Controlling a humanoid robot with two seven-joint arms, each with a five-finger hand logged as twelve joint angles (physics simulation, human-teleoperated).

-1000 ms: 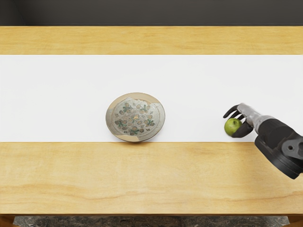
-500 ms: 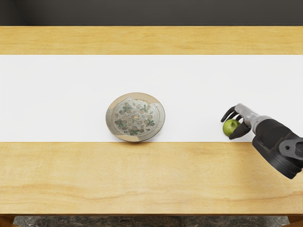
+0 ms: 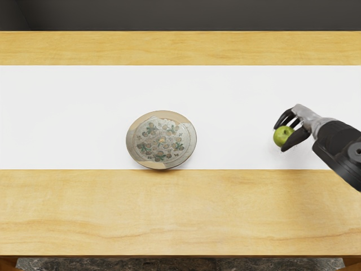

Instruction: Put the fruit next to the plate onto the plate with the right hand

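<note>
Well apart: plate (image 3: 161, 139), apple (image 3: 282, 135) between fingers (image 3: 297, 137)

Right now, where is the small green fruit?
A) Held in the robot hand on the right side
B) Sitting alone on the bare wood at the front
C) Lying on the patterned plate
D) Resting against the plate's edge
A: the right robot hand has its fingers curled round the green fruit, well to the right of the plate and apart from it.
</note>
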